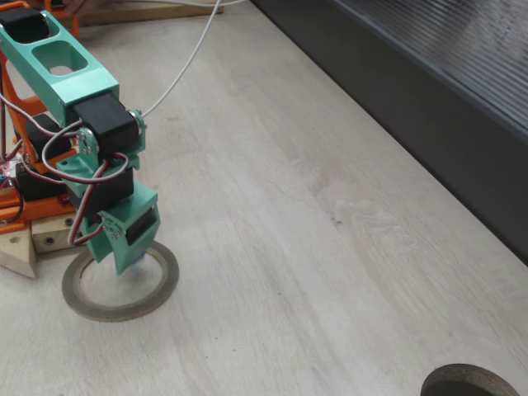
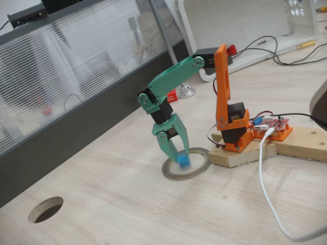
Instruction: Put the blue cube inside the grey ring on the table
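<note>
Blue cube [image 2: 184,162] low inside the grey ring [image 2: 200,168], between the opening teal fingers [image 2: 175,148].

It looked a small, rigid, light block with smooth and perhaps slippery faces, best pinched across two opposite flat sides. One cube, one ring and one gripper [image 2: 182,156] were on the pale tabletop [image 2: 127,214]; farther off stood one orange arm base [image 2: 230,130].

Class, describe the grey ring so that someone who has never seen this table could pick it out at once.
Start at the orange arm base on its wooden block. Just in front of it, flat on the pale table, lies the grey ring, under the green gripper with the blue cube. Unlike the round hole farther along, it is thin and wide open.
</note>
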### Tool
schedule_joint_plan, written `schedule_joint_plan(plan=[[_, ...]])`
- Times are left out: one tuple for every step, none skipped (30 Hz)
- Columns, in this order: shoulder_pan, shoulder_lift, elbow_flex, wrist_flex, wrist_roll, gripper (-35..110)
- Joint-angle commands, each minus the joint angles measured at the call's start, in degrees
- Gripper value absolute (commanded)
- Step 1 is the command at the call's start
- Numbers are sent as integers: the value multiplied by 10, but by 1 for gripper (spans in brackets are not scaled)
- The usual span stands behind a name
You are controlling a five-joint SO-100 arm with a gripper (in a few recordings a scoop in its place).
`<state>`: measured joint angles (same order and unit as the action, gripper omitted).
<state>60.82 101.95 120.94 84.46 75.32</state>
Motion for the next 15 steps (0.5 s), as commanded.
schedule_joint_plan(plan=[[4, 17, 7, 11, 3, 28], [4, 16, 7, 11, 3, 28], [4, 16, 7, 11, 3, 28], [4, 16, 7, 10, 3, 28], [4, 16, 7, 10, 3, 28], [4, 16, 7, 10, 3, 28], [4, 16, 7, 10, 3, 28], [4, 16, 7, 10, 3, 28], [4, 16, 7, 10, 3, 28], [4, 16, 7, 10, 3, 28], [4, 16, 7, 10, 3, 28], [4, 16, 7, 10, 3, 28], [4, 16, 7, 9, 3, 28], [4, 16, 7, 8, 3, 28], [4, 16, 7, 7, 3, 28]])
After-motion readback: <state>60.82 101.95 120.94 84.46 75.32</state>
